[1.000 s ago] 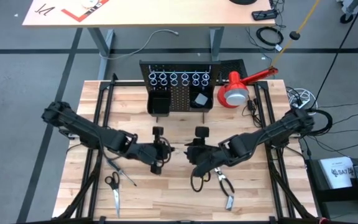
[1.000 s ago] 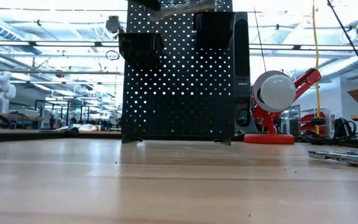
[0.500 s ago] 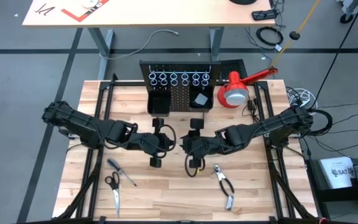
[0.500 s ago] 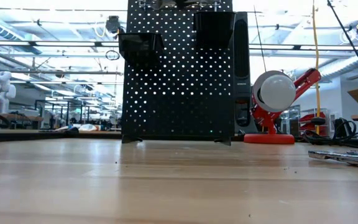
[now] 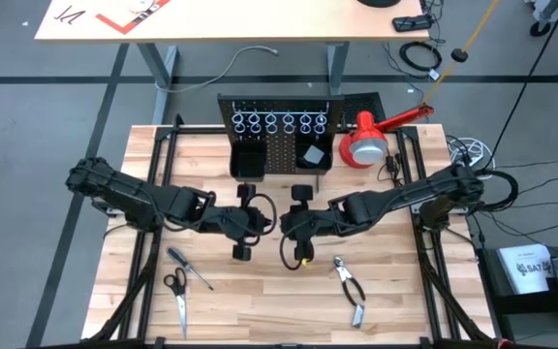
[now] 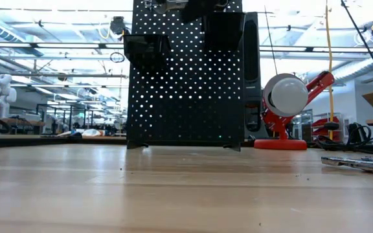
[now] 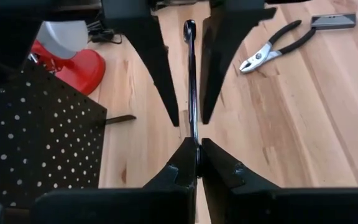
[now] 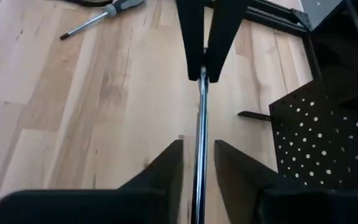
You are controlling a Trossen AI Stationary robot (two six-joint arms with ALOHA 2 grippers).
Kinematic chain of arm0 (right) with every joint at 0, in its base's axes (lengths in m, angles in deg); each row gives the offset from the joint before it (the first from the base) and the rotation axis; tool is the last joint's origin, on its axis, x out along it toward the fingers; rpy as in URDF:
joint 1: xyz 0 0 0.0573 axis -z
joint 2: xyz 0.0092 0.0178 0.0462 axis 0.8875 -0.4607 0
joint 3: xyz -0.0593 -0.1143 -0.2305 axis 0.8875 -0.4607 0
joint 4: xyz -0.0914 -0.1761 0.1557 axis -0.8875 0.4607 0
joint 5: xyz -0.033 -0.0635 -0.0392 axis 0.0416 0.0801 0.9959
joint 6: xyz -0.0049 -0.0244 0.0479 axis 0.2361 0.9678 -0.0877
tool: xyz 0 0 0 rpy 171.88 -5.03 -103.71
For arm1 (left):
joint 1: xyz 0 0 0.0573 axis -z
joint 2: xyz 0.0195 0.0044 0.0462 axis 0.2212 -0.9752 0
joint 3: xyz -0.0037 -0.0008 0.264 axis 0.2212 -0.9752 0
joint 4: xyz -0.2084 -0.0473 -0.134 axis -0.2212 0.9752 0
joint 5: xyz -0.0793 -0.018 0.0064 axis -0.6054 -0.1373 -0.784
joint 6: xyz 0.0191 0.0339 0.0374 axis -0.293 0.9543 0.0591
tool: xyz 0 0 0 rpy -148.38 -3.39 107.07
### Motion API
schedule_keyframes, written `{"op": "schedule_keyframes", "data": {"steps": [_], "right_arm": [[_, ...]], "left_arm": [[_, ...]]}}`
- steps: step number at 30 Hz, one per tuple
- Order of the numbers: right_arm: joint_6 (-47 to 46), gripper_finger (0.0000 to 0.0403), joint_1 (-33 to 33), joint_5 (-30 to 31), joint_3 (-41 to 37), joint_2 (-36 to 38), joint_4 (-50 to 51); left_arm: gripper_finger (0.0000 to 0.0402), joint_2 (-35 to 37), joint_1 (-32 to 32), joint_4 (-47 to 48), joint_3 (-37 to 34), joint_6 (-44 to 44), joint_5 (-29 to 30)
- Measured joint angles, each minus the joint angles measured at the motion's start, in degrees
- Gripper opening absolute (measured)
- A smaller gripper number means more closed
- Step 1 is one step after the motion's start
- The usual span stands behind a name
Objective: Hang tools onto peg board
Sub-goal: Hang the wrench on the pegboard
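My left gripper [image 5: 264, 222] is shut on a thin silver wrench [image 7: 192, 81] above the middle of the table. My right gripper [image 5: 281, 225] faces it, open, its fingers [image 8: 169, 165] standing on either side of the wrench's [image 8: 200, 137] free part without touching. The black peg board [image 5: 279, 136] stands upright at the table's far edge, with silver rings [image 5: 279, 121] and two box bins [image 5: 248, 160]. A screwdriver [image 5: 190, 267] and scissors [image 5: 175, 291] lie near left. Pliers [image 5: 350, 281] and a small metal piece [image 5: 358, 315] lie near right. My left gripper pinches one end of the wrench [image 7: 196, 144] between its two fingertips. The fingers slant down and point toward the table's right, along the wrench. The wrench is lifted clear of the table and sticks out level, its ring end [image 7: 189, 26] between the right gripper's fingers.
A red-and-white lamp [image 5: 366, 141] stands right of the peg board, with cables [image 5: 468, 150] beyond it. A tall black case stands behind the board. Bare wood shows between the grippers and the peg board and along the near edge.
My right gripper has gone toward the table's left and far edge, up to the left gripper, and now stands around the wrench's free end. My left gripper has shifted slightly toward the far edge with the wrench.
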State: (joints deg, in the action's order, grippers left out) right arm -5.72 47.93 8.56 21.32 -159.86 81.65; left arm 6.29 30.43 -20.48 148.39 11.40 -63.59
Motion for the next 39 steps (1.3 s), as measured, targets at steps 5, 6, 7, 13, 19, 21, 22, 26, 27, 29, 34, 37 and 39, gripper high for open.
{"op": "schedule_keyframes", "data": {"steps": [5,6,7,13,19,21,22,26,27,29,34,37,39], "right_arm": [[1.01,0.0009,-0.04,0.23,0.00,-0.06,-0.75],[1.09,0.0008,-0.01,0.21,0.00,-0.06,-0.86],[1.11,0.0009,0.00,0.15,0.00,-0.06,-1.02],[1.55,0.0005,-0.06,0.22,-0.02,-0.06,-1.31],[1.67,0.0002,-0.07,0.11,0.00,-0.06,-2.84],[1.44,0.0002,-0.09,0.29,0.00,-0.06,-3.27],[1.44,0.0002,-0.09,0.33,0.00,-0.06,-3.83],[1.51,0.0002,-0.24,0.52,0.00,-0.01,-5.76],[1.46,0.0002,-0.29,0.53,0.02,0.01,-6.26],[1.47,0.0001,-0.40,0.72,0.04,0.03,-7.38],[2.41,0.0001,-1.06,0.14,0.00,0.00,-12.01],[3.76,0.0001,-1.29,0.33,0.00,0.01,-16.21],[4.91,0.0001,-1.43,0.59,0.00,0.01,-19.75]], "left_arm": [[0.0013,0.00,0.04,0.30,-0.02,-0.10,-0.25],[0.0013,0.00,0.04,0.38,-0.04,-0.10,-0.16],[0.0013,0.00,0.04,0.48,-0.04,-0.09,-0.12],[0.0013,0.02,0.04,0.47,-0.04,-0.04,-0.26],[0.0074,0.50,0.13,-0.03,-0.11,0.16,0.53],[0.0100,1.12,0.40,0.17,-0.10,0.15,2.07],[0.0111,1.41,0.57,0.19,-0.10,0.17,3.29],[0.0145,3.23,1.44,0.52,0.36,0.20,6.09],[0.0150,3.89,1.66,0.54,0.47,0.20,6.13],[0.0158,5.63,2.14,0.56,0.57,0.11,6.33],[0.0160,12.14,3.57,0.16,0.72,-2.66,7.55],[0.0160,16.77,4.76,0.06,0.72,-4.22,7.78],[0.0161,19.56,5.63,-0.02,0.72,-4.60,7.81]]}}
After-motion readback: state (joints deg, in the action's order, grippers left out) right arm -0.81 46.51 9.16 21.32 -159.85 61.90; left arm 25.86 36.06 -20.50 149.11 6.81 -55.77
